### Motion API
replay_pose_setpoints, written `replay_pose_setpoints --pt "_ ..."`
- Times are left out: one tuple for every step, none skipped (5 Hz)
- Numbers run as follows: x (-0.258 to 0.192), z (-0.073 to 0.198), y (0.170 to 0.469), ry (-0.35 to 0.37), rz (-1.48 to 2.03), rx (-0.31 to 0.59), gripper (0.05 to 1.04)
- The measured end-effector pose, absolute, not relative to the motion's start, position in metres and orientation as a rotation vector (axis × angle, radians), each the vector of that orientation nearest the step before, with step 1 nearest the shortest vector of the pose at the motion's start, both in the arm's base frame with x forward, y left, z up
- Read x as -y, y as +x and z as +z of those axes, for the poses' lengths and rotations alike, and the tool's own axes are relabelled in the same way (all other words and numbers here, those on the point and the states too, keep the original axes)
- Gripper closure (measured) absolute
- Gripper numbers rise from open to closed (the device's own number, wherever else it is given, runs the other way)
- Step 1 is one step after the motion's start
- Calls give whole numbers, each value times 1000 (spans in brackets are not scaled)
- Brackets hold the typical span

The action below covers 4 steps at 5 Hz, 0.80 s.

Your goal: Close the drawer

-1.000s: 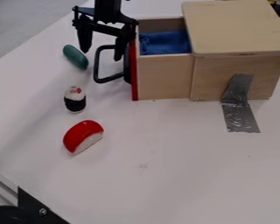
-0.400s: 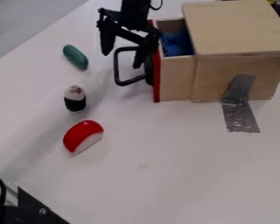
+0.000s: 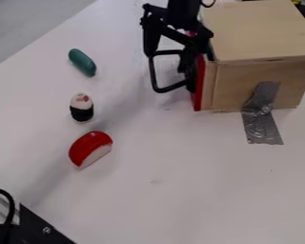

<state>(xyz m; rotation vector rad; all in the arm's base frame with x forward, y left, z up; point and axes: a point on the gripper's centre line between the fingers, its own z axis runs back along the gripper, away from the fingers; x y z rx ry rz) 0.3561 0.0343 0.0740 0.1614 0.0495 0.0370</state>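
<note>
Got the black tool (image 3: 167, 64) up in the top middle of the view, hanging down at the drawer's handle. Fingers spread well apart, with nothing visibly gripped. Upper bar of the black handle (image 3: 156, 78) running across near the fingertips (can't tell about actual contact). One finger close by the red front (image 3: 198, 95), the other out toward the handle's far corner.

Have the drawer (image 3: 208, 90) nearly shut, with a narrow strip of pale wooden side showing between red front and cabinet (image 3: 260, 28). Plain wood on that one, flat top, at the upper right. Silver tape (image 3: 262, 124) stuck down its near side and onto the white counter (image 3: 180, 181).

Further out, left of the handle: green oblong thing (image 3: 82, 62), lying tilted. Below that, a small white piece with a black band (image 3: 82, 107) (toy sushi roll, by the look), with reddish marks on top. Lower again, a red-and-white toy piece (image 3: 91, 147), lying at a slant. All three apart from one another.

Black bracket (image 3: 37, 228) and black cable (image 3: 10, 205) at bottom left. Grey floor (image 3: 27, 24) past the counter's edge, top left.
</note>
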Motion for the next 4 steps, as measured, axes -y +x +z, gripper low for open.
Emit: replay_pose_setpoints --pt "-33 78 370 156 37 -47 83" --pt "-38 88 386 144 55 -28 83" --pt "-54 87 397 146 95 -23 83" --pt "-67 90 405 140 128 -21 83"
